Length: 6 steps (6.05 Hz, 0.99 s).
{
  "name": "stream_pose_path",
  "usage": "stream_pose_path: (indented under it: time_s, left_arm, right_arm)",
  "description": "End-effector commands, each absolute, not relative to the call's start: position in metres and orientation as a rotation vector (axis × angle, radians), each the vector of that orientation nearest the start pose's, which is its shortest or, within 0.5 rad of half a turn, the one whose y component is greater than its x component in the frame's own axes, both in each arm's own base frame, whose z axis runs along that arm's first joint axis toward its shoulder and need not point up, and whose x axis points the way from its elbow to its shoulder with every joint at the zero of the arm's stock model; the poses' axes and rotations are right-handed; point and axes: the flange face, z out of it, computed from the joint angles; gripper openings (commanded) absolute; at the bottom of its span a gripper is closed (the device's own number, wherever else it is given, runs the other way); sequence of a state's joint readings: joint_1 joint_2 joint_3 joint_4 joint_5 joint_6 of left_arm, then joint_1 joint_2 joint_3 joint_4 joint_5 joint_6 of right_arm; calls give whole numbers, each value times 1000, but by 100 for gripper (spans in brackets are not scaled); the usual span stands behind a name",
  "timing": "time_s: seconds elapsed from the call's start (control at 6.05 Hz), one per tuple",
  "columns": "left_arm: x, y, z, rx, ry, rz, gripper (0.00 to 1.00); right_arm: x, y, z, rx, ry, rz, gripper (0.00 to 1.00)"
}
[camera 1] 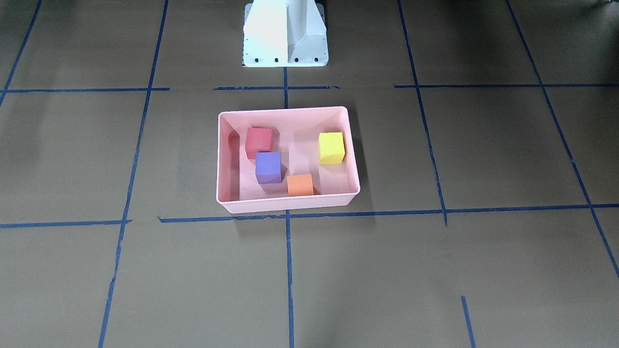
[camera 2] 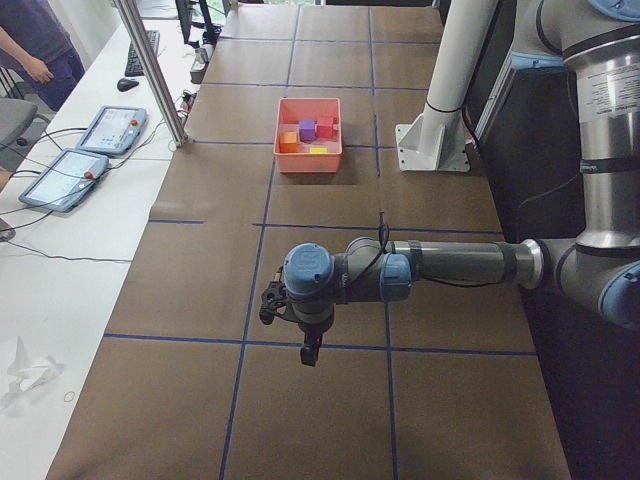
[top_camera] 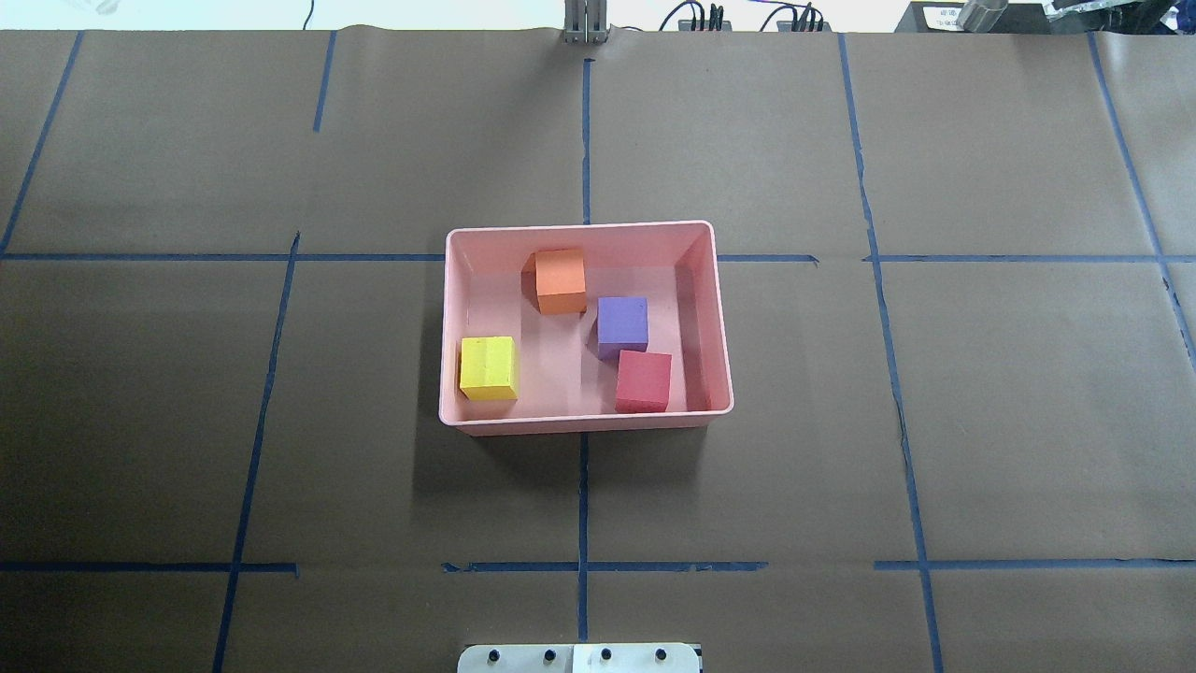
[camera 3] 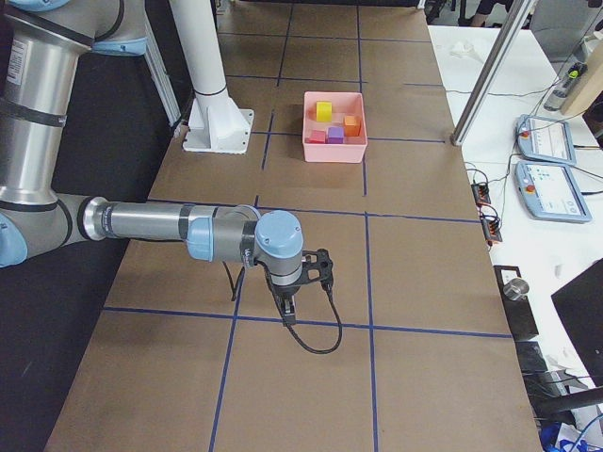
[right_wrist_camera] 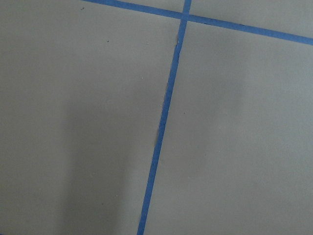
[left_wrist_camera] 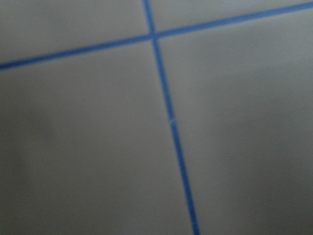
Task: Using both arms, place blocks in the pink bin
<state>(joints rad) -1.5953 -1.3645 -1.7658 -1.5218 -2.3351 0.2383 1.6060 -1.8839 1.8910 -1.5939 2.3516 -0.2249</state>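
Observation:
The pink bin [top_camera: 719, 318] stands at the table's middle; it also shows in the front view [camera 1: 354, 159]. All four blocks lie inside it: red [top_camera: 643, 381], purple [top_camera: 622, 324], orange [top_camera: 561, 280] and yellow [top_camera: 488, 366]. In the front view they are red [camera 1: 258, 142], purple [camera 1: 268, 166], orange [camera 1: 300, 184] and yellow [camera 1: 331, 147]. My left gripper [camera 2: 316, 334] shows only in the exterior left view, far from the bin. My right gripper [camera 3: 318, 266] shows only in the exterior right view, also far from it. I cannot tell whether either is open or shut.
The white pedestal base [camera 1: 285, 34] stands behind the bin. Blue tape lines cross the brown table. Both wrist views show only table and tape. A side desk holds tablets [camera 2: 110, 128] beside a metal post [camera 2: 150, 70]. A person [camera 2: 40, 45] stands at the far left.

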Motion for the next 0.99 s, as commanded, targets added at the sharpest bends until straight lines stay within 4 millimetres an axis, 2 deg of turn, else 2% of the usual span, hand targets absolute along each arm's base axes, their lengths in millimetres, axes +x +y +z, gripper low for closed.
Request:
stream_pose_path:
  time_s: [0.0,0.33,0.83]
  left_arm:
    - [-79,-395,661,38,722,178,100]
    - [-78,-389,670,21,725,176,100]
    - [-77,-389,672,17,727,175,100]
  right_arm:
    - [76,-355,639,80,-779,-171,100]
    - [75,-355,642,73,-783,-167,100]
    - [75,-354,644,68,-784,-165,100]
